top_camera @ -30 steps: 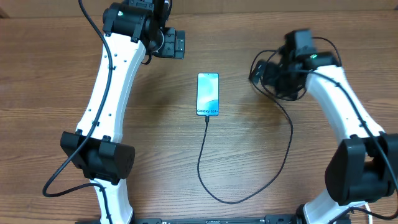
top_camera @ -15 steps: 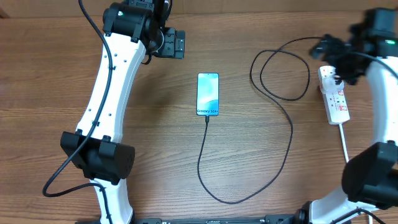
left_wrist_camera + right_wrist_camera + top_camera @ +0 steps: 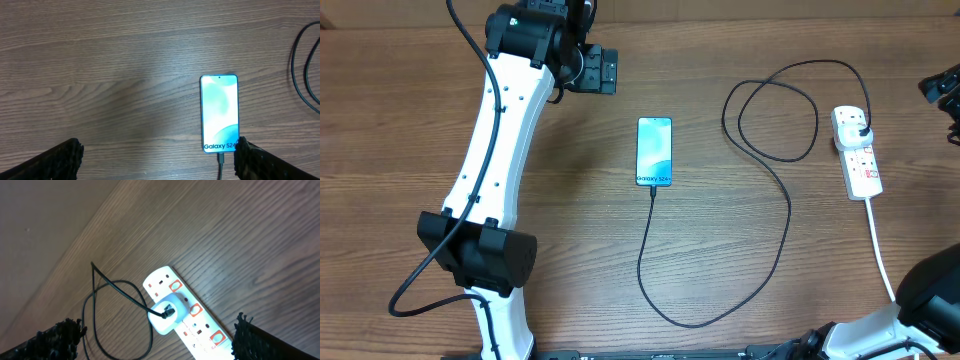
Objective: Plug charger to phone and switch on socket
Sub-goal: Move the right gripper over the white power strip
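Both claws gape wide and hold nothing, the left gripper point(image 3: 157, 152) above the table point(image 3: 570, 250) near the phone point(image 3: 655, 151), which lies flat with the charger point(image 3: 788, 215) tip in its lower end, the right gripper point(image 3: 157, 327) over the socket point(image 3: 856, 153), where the charger's plug sits in 1 outlet.

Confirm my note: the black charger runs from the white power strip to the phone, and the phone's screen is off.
One thing is wrong: the phone has its screen on, lit light blue with dark text at its lower end, as the left wrist view shows. The rest stands: the charger runs from the power strip to the phone.
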`<state>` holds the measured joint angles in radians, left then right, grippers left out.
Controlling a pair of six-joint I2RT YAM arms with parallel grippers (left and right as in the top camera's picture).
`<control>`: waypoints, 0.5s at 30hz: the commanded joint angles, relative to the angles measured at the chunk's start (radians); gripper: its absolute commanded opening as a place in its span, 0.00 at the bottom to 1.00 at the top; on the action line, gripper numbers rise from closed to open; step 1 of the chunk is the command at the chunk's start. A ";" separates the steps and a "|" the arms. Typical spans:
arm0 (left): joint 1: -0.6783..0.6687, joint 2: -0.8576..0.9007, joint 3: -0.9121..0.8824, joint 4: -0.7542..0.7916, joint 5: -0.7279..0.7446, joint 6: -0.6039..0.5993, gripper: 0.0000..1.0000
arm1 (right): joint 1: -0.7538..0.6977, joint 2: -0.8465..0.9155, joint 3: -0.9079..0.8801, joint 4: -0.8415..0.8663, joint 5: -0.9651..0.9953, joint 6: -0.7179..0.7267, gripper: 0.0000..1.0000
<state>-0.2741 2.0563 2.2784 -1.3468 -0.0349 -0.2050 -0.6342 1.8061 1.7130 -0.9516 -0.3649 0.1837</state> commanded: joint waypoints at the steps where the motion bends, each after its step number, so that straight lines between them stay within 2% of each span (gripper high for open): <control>1: 0.000 0.003 0.000 0.001 -0.010 0.019 1.00 | 0.011 0.049 0.029 0.025 -0.026 -0.065 1.00; 15: 0.000 0.003 0.000 0.001 -0.010 0.019 1.00 | 0.013 0.278 0.027 0.108 -0.040 -0.085 1.00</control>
<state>-0.2741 2.0563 2.2784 -1.3468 -0.0349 -0.2050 -0.6258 2.0594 1.7222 -0.8539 -0.3885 0.1181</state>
